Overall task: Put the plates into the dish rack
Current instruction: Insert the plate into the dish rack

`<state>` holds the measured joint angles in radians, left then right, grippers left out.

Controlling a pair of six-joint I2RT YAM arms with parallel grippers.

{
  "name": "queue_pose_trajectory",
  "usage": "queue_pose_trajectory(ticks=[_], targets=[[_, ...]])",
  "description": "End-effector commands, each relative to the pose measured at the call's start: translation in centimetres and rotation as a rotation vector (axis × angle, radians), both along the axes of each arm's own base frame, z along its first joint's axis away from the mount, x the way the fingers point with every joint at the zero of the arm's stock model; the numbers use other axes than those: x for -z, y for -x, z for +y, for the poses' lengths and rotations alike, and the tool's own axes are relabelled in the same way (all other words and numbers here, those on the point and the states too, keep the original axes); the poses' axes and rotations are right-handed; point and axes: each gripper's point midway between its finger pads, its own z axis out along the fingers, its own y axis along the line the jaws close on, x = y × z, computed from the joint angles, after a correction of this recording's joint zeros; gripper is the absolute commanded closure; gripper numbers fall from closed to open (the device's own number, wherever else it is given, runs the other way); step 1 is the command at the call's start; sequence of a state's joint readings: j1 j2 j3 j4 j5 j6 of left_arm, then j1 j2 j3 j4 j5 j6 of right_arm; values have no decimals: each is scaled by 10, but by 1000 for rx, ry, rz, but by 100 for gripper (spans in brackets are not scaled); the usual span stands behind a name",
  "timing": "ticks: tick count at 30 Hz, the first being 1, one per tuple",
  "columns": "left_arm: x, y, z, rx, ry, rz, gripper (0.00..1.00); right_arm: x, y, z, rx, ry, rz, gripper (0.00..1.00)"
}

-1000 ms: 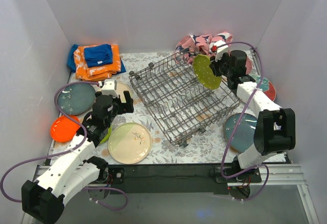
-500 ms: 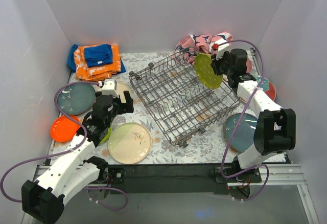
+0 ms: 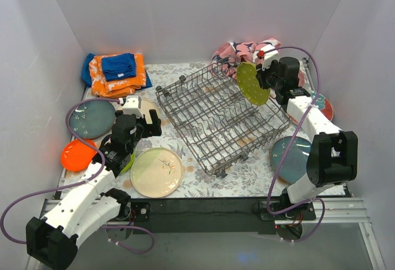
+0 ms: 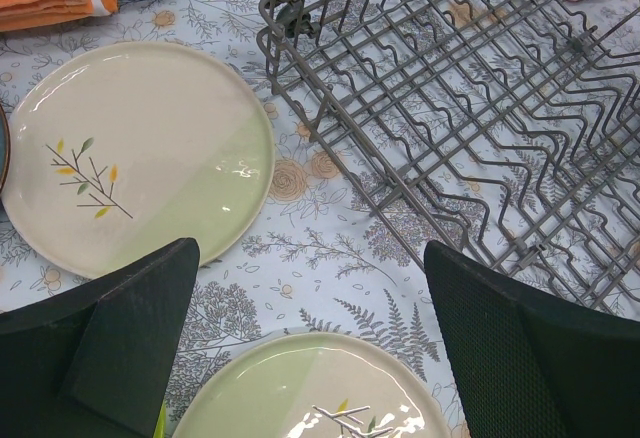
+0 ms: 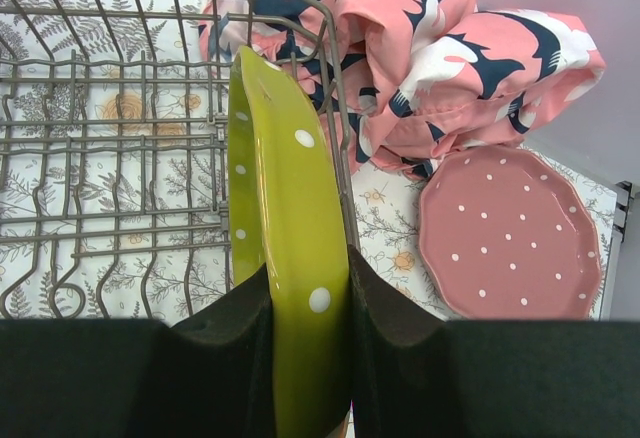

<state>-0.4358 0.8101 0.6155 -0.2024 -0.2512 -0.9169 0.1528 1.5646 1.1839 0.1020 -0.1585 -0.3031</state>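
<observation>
Above the desk (image 3: 247, 174), the right claw (image 5: 310, 298) grips a lime plate (image 5: 280, 208) at the dish rack's (image 3: 216, 119) far corner. The left claw (image 4: 310, 298) is released. Tilted so, the plate may catch the rim.

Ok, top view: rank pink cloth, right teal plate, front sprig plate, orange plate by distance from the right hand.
1. pink cloth, just behind the right hand.
2. teal plate, near right.
3. front sprig plate, front left.
4. orange plate, far left.
</observation>
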Motion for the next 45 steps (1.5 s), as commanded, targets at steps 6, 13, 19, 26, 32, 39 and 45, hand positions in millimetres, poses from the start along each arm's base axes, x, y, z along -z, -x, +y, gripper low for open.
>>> queue_pose_trajectory(ticks=[6, 13, 19, 26, 32, 39, 45], targets=[[1, -1, 4, -18, -5, -1, 6, -56, -25, 5, -7, -29, -196, 99], [1, -1, 3, -17, -4, 0, 6, -35, -25, 7, 3, -24, -160, 99], [1, -1, 3, -14, -3, 0, 6, -16, -28, 9, 14, -29, -119, 99], [1, -1, 3, -14, -2, -1, 6, -4, -31, 10, 16, -30, -92, 85], [1, -1, 2, -11, 0, 1, 6, -3, -32, 10, 15, -29, -88, 67], [2, 0, 1, -9, 5, 4, 6, -6, -30, 8, 29, -29, -90, 45], [-1, 0, -2, -6, 30, 5, 6, -19, -23, 6, 28, -28, -111, 31]])
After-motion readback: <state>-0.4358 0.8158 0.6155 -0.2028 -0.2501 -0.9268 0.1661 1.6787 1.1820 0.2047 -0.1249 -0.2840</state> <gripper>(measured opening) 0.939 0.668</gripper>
